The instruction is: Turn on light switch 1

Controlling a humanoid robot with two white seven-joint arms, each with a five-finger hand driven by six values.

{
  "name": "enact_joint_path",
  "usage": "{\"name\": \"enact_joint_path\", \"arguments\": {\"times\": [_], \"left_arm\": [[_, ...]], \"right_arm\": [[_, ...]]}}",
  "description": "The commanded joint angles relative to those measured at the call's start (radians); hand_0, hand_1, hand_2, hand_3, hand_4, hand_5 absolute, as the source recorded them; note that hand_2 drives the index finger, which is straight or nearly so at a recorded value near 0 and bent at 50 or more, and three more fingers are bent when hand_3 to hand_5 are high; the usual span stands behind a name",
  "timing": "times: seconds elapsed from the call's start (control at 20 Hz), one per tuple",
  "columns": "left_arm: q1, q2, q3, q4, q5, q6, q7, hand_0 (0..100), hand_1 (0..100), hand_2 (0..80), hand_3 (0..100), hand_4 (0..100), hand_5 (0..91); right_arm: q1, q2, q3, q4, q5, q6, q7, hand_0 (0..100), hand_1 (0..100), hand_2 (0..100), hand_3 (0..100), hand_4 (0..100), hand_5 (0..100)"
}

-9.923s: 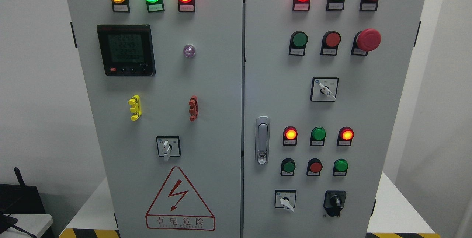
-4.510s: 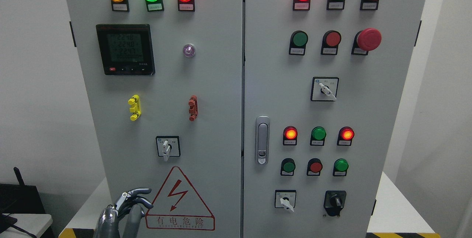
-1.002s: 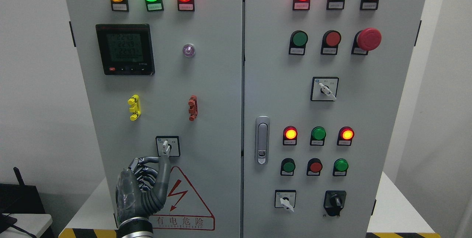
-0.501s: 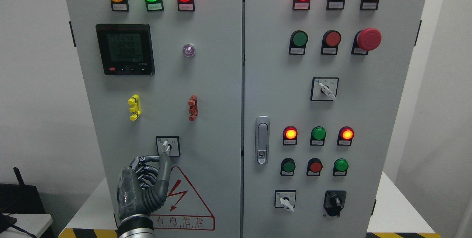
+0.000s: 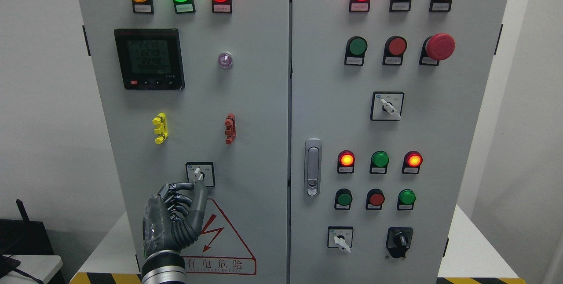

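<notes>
— Reading the cabinet (image 5: 246, 99), what print comes out clearly?

— Only the warning triangle (image 5: 220, 240) low on the left door: "有电危险" under a red bolt. The small tags under the lamps and the meter (image 5: 149, 59) digits are too blurred to read.

— Where does the switch (image 5: 200, 174) sit?

— Low on the left door, just above the triangle. The left hand (image 5: 176, 218) rises from the bottom edge, fingers curled, thumb tip touching the switch lever from below; whether it grips cannot be told.

— Room around it?

— Bare panel lies left and right of the switch; the door seam and latch (image 5: 312, 167) stand well apart to the right.
</notes>
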State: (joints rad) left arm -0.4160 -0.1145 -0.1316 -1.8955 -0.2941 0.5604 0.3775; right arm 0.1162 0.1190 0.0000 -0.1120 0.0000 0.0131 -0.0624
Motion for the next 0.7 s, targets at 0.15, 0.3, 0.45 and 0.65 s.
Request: {"name": "enact_joint_path", "arguments": {"times": [0.15,0.3,0.45,0.65], "left_arm": [[-0.015,-0.001,-0.003,0.001,0.01,0.013,-0.002,39,41,45.4,79,87,87.9],[-0.015,-0.001,-0.003,0.001,0.01,0.013,-0.002,39,39,45.5,79,87,87.9],[-0.02,-0.001,-0.003,0.001,0.009,0.033,0.001,36,39,45.6,79,87,87.9],[-0.024,-0.001,-0.003,0.001,0.009,0.047,0.003,34,37,45.7,79,88,87.9]], "right_arm": [[-0.001,-0.001,0.017,0.0,-0.025,0.001,0.0,12,39,0,0,0,0],[0.0,0.001,0.017,0.0,-0.025,-0.001,0.0,12,39,0,0,0,0],[-0.001,0.001,0.017,0.0,-0.025,-0.001,0.0,12,39,0,0,0,0],[0.0,-0.001,0.017,0.0,-0.025,0.001,0.0,12,39,0,0,0,0]]}}
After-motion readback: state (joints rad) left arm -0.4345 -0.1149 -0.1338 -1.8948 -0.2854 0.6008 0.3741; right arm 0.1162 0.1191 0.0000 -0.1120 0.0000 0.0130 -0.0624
